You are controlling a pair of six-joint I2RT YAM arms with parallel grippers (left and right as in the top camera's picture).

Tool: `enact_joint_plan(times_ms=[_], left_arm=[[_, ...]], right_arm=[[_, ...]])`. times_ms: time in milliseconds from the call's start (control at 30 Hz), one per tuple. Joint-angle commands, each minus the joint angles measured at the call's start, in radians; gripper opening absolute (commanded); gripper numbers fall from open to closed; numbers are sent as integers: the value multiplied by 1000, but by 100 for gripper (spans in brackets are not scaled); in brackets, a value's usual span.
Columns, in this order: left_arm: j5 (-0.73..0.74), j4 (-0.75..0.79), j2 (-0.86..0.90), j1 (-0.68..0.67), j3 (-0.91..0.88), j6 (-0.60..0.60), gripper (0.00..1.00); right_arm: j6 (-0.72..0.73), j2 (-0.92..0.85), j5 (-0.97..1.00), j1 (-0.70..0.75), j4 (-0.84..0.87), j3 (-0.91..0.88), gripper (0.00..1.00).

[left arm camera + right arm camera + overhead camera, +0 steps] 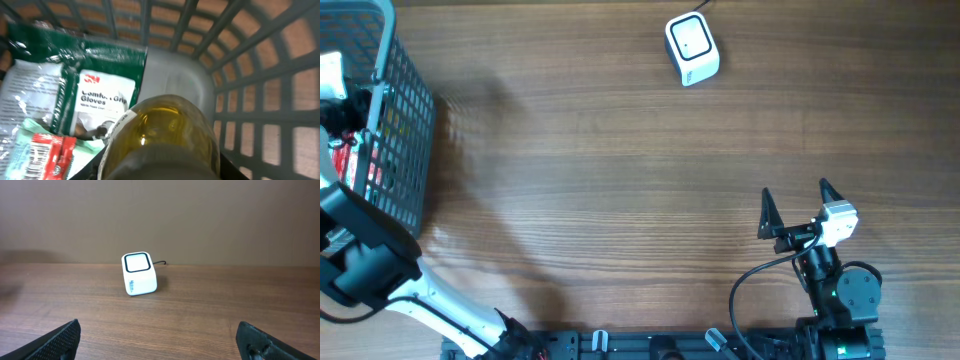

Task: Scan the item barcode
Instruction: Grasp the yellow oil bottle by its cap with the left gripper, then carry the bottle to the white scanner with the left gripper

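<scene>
The item, an amber bottle [170, 130], is held between the left claw's fingers, inside the basket. That claw stands partly open around the bottle. A green glove pack [100, 95] lies beyond the bottle. The right claw [794, 192] stands spread wide and empty over the desk [580, 150], with the white scanner [691, 48] well ahead of it.

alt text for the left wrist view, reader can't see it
A bottle of yellow liquid fills the foreground inside a grey mesh basket. Behind it to the left lies a green and white pack of Comfort Grip gloves, and a red and white barcoded packet sits at the lower left.
</scene>
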State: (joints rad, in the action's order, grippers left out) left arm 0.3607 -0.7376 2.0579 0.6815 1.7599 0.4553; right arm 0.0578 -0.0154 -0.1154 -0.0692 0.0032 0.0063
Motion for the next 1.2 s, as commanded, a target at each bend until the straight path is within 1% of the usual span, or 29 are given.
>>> enact_joint_plan(times_ms=[0, 200, 467, 567, 700, 833, 900, 1000, 1033, 1167], left_arm=[[43, 29, -137, 1, 14, -48, 38], [43, 103, -295, 1, 14, -144, 37], [24, 173, -557, 1, 14, -317, 37], [24, 145, -647, -11, 14, -388, 36], [23, 47, -737, -67, 14, -462, 35], [10, -89, -785, -174, 14, -475, 34], [-49, -182, -792, -260, 14, -517, 34], [-120, -283, -784, -391, 11, -533, 34], [-167, -325, -775, -455, 11, -552, 34], [-327, -400, -718, -679, 11, -621, 33]], right_arm=[[-3, 8, 2, 5, 3, -1, 100], [-3, 8, 2, 5, 3, -1, 100], [-3, 8, 2, 5, 3, -1, 100], [-3, 8, 2, 5, 3, -1, 100], [-3, 8, 2, 5, 3, -1, 100], [-3, 8, 2, 5, 3, -1, 100], [-3, 8, 2, 5, 3, -1, 100], [-3, 8, 2, 5, 3, -1, 100], [-3, 8, 2, 5, 3, -1, 100], [-3, 8, 2, 5, 3, -1, 100]])
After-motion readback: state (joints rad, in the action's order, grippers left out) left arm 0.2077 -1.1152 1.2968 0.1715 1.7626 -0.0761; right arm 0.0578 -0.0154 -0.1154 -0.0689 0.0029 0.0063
